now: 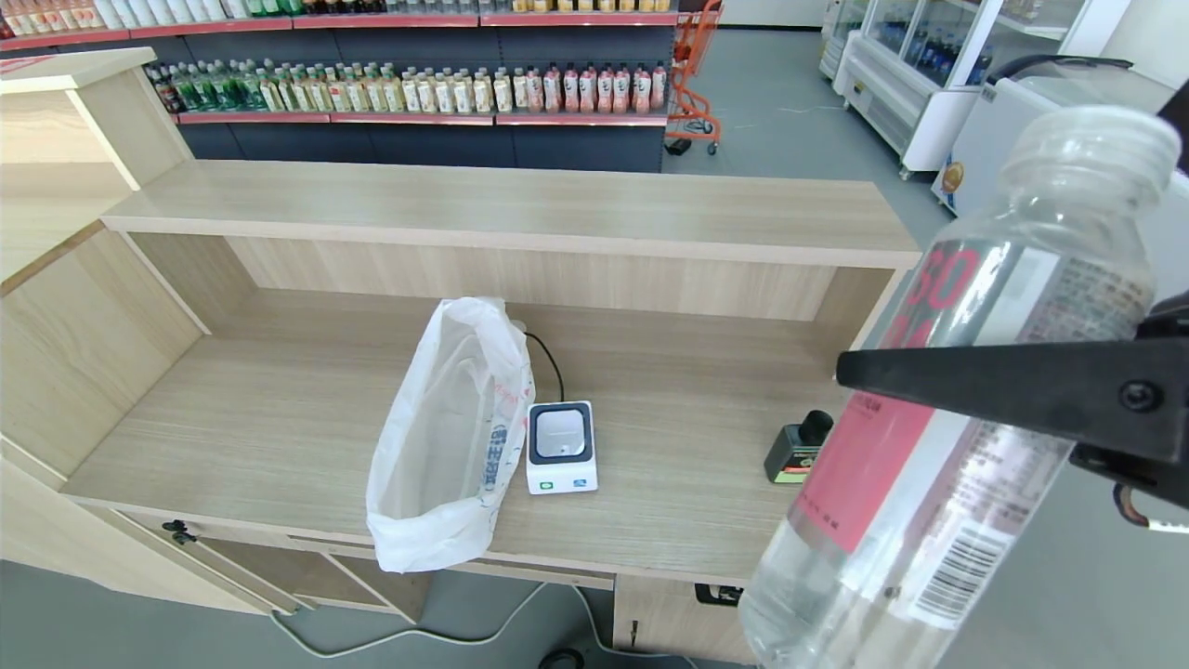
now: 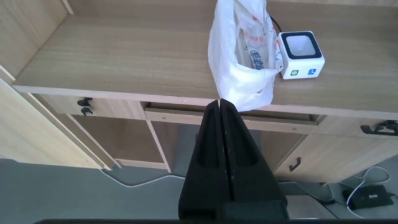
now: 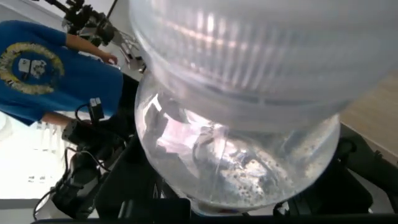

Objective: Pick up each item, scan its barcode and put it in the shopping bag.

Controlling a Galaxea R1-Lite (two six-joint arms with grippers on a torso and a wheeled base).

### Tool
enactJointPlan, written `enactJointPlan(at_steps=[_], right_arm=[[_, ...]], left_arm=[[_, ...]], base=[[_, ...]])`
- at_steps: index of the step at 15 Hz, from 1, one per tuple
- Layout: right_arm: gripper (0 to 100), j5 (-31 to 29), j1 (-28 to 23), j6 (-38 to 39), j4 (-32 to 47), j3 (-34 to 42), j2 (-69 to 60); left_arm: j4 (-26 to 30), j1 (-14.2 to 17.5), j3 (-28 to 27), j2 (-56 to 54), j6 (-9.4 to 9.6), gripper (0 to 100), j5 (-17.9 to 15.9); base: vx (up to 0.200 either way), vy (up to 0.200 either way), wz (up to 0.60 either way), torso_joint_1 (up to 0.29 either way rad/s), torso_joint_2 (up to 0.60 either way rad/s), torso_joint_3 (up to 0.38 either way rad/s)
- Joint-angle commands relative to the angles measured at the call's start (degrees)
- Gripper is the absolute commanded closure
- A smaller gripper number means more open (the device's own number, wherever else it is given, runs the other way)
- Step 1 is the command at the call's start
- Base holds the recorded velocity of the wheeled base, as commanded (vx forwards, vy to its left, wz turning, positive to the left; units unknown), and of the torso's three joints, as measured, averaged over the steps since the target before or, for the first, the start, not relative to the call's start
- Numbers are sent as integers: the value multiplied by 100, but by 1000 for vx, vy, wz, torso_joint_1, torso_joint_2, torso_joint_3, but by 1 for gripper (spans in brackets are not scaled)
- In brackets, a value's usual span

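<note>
While the left gripper (image 2: 221,104) hangs before the front edge of the wooden counter (image 1: 260,418), its two black fingers pressed flat together with nothing between them, the task's items lie farther right. Left of centre on the counter's lower surface stands the white plastic shopping bag (image 1: 450,437), its mouth open and facing upward and its base at the front edge. Just beside the bag's right flank sits the white barcode scanner (image 1: 561,446), window facing up; whether the two touch cannot be told. A black cable (image 1: 553,358) runs from behind the scanner toward the back panel. Well apart to the right, near the counter's end, is a small black bottle (image 1: 795,452) with a green and red label. At far right, close to the head camera and off the counter, the right gripper (image 1: 929,383) is clamped on a clear plastic bottle (image 1: 1022,269), with one black finger crossing the bottle's pink label at mid-height. The bottle tilts, cap up and to the right, and its barcode (image 1: 957,567) shows on the lower part. In the right wrist view the bottle's translucent, ribbed cap sits close before the lens.
</note>
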State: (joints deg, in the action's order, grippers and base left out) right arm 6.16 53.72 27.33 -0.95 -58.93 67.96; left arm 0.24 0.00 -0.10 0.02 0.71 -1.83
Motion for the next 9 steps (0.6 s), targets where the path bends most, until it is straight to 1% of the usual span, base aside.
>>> enactJointPlan(at_steps=[1,3,6,9], right_arm=[[100,-290,288,0,376,-251,77],[100,-537,551,35,895,-602,77],[100,-624,578,27,974,-769,138],[100,-756,578,27,1141,-1165,340]], left_arm=[[2,0,-8,-2,0,100,-2],[2,0,1,-2,0,100,7],[2,0,1,6,0,100,-2],[2,0,1,-2,0,100,-2]], base=[[0,0,0,0,0,0],[0,0,0,0,0,0],[0,0,0,0,0,0],[0,0,0,0,0,0]])
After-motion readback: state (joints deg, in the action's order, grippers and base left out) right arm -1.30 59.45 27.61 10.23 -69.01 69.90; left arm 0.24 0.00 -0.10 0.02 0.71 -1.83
